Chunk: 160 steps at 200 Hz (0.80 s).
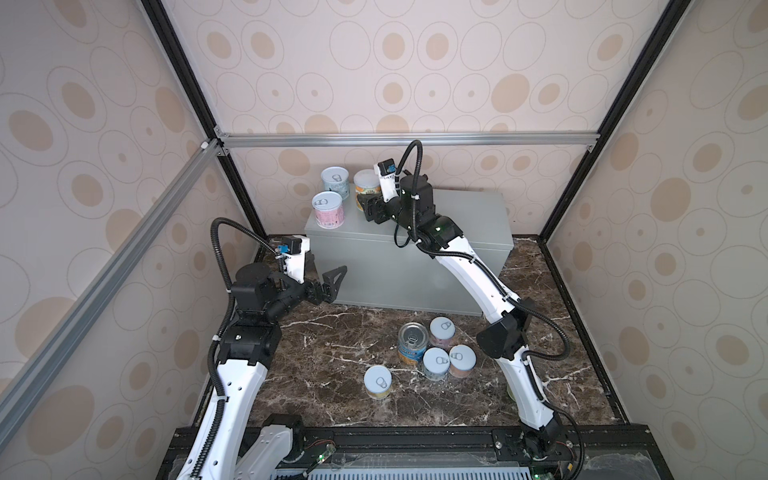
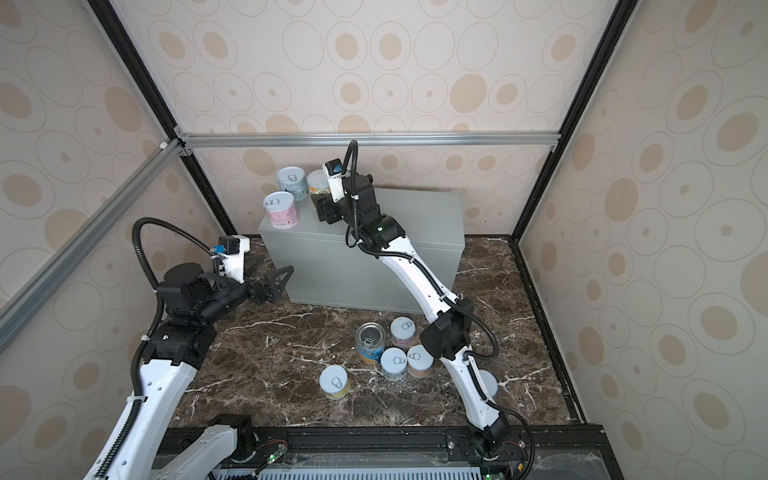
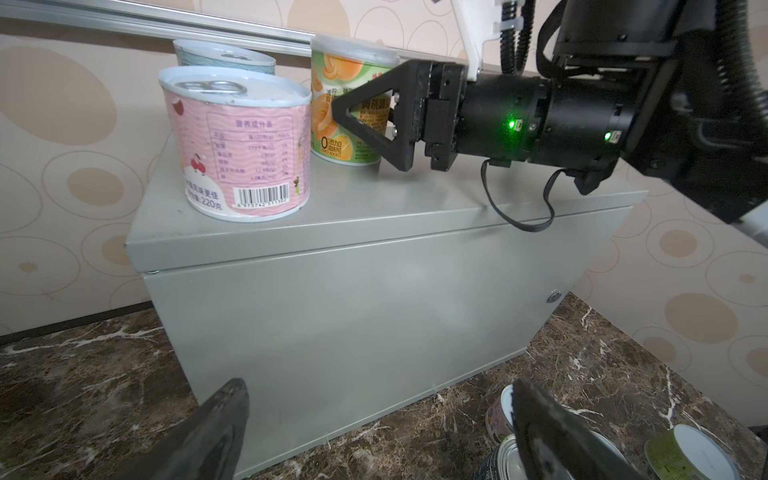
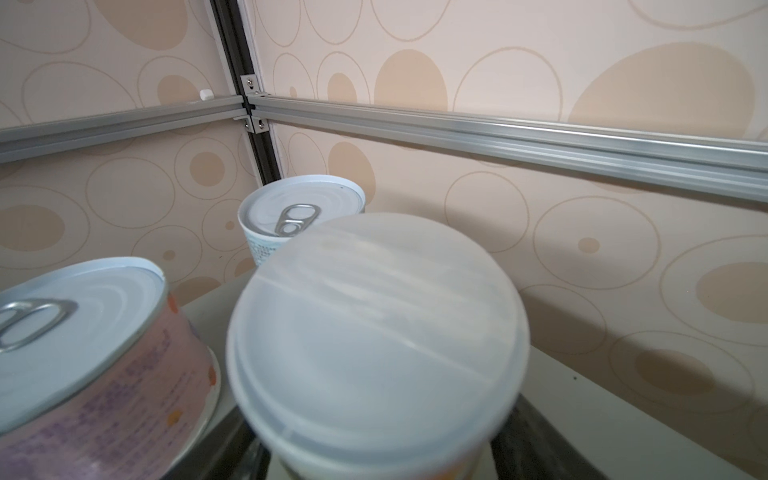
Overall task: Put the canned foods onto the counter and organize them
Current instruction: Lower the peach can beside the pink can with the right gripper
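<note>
Left wrist: R pincer (image 3: pixel 353 104) astride green can (image 3: pixel 349 62), counter (image 3: pixel 374 291) rear edge — grip unclear; L pincer (image 3: pixel 378 428) wide, empty.

Sporting white arm shells (image 1: pixel 469 266) with chunky black joints (image 1: pixel 503 336), ribbed black cable hoses (image 3: pixel 525 41), zip ties (image 1: pixel 414 195), green LEDs (image 3: pixel 512 124) and triangular black fingers (image 3: pixel 409 116).

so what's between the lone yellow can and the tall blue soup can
Just bare marble between the yellow can and the soup can, in both top views.
</note>
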Each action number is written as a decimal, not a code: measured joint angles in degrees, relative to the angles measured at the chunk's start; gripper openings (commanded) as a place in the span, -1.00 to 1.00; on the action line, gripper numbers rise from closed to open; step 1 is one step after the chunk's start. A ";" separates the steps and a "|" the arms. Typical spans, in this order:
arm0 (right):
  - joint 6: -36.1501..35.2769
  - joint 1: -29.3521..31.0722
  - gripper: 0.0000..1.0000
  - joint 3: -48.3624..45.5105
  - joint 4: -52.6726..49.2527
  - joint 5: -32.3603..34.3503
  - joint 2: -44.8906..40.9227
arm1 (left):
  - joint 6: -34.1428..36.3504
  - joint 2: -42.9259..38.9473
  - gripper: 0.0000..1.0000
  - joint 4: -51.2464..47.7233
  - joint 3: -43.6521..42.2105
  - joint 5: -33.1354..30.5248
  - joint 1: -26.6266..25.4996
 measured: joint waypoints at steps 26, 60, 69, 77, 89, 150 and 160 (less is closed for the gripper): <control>0.63 -0.83 0.79 0.20 -0.20 -0.87 1.20 | 0.04 0.00 0.97 0.02 -0.04 -0.02 -0.17; 0.76 -1.29 0.70 0.13 -0.04 -1.49 1.20 | 0.07 0.02 0.96 0.04 -0.31 -0.02 -0.35; 0.74 -1.31 0.64 -0.50 0.39 -1.73 0.98 | 0.04 0.02 0.96 0.04 -0.33 -0.02 -0.35; 0.74 -1.31 0.61 -0.98 0.74 -1.79 0.76 | 0.07 0.02 0.96 0.07 -0.33 -0.02 -0.35; 0.72 -1.31 0.54 -1.44 1.01 -1.86 0.55 | 0.07 0.02 0.96 0.07 -0.33 -0.02 -0.37; 0.76 -1.38 0.53 -0.94 0.63 -2.16 0.61 | 0.07 0.02 0.96 0.07 -0.37 -0.02 -0.66; 0.92 -1.42 0.56 -0.31 0.20 -2.32 0.94 | 0.07 0.02 0.97 0.07 -0.37 -0.02 -0.68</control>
